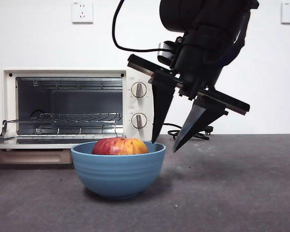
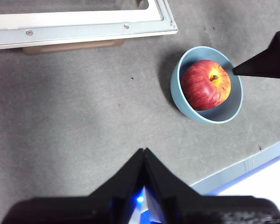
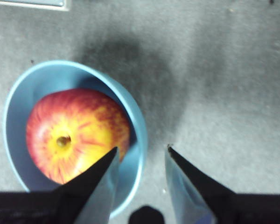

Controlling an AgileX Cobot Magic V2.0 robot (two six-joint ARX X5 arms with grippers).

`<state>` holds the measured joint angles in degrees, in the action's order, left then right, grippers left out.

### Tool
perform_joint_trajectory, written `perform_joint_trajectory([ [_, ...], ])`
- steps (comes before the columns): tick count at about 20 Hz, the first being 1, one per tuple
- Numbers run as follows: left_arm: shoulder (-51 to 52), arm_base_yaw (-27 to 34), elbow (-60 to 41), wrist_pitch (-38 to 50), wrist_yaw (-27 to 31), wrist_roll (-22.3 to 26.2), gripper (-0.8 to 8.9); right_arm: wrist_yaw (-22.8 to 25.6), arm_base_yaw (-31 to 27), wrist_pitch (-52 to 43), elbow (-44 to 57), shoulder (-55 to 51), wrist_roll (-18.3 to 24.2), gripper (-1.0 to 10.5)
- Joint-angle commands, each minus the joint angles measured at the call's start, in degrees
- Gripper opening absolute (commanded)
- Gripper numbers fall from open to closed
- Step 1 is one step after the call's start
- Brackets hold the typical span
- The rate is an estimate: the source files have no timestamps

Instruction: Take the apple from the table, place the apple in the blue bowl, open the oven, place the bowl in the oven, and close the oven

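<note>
No legible text, brand or number on the oven (image 1: 77,108); markings around its knobs (image 1: 138,90) too small to read

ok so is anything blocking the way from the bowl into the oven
Nothing visible does. The oven door is already down, its rack bare, and only bare table lies between it and the blue bowl holding the apple. The right gripper, open, straddles the bowl's rim.

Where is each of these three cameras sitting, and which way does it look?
Front view: low at table height, looking level at the blue bowl, the apple, the open oven; right gripper overhead.
Left wrist view: on the left arm, looking down; left gripper shut.
Right wrist view: on the right arm, looking down; its open jaws straddle the bowl's rim.
All three share bowl and apple.
</note>
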<state>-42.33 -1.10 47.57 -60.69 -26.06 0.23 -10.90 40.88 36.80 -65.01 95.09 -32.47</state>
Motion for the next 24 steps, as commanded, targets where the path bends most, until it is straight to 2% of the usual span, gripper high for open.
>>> perform_joint_trajectory([
  [1, 0.07, -0.11, 0.07, 0.0, -0.07, 0.83, -0.06, 1.4, 0.46, -1.38, 0.28, 0.96, -2.01, 1.6],
  [7, 0.09, -0.13, 0.07, -0.09, -0.07, 0.85, -0.06, 3.52, 0.66, -1.51, 0.28, 2.69, -2.08, 1.5],
  [9, 0.09, -0.11, 0.07, -0.04, -0.04, 0.9, -0.06, 5.81, 1.7, -2.54, 0.28, 2.69, -2.1, -0.1],
  [12, 0.09, -0.11, 0.07, 0.13, -0.07, 0.94, -0.06, 6.62, 2.34, -2.8, 0.28, 2.84, -2.36, -0.1],
  [16, 0.13, -0.11, 0.07, 0.07, -0.07, 1.31, -0.06, 7.45, 3.58, -4.17, 0.07, 2.89, -5.6, -0.1],
  [19, 0.13, -0.11, 0.07, -0.17, -0.07, 1.29, -0.06, 7.56, 4.66, -2.36, -3.28, 2.49, -6.6, -0.1],
  [24, 0.13, -0.11, 0.07, -0.17, -0.11, 1.2, -0.05, 7.98, 4.9, 1.49, -15.23, 3.41, -6.56, -0.1],
])
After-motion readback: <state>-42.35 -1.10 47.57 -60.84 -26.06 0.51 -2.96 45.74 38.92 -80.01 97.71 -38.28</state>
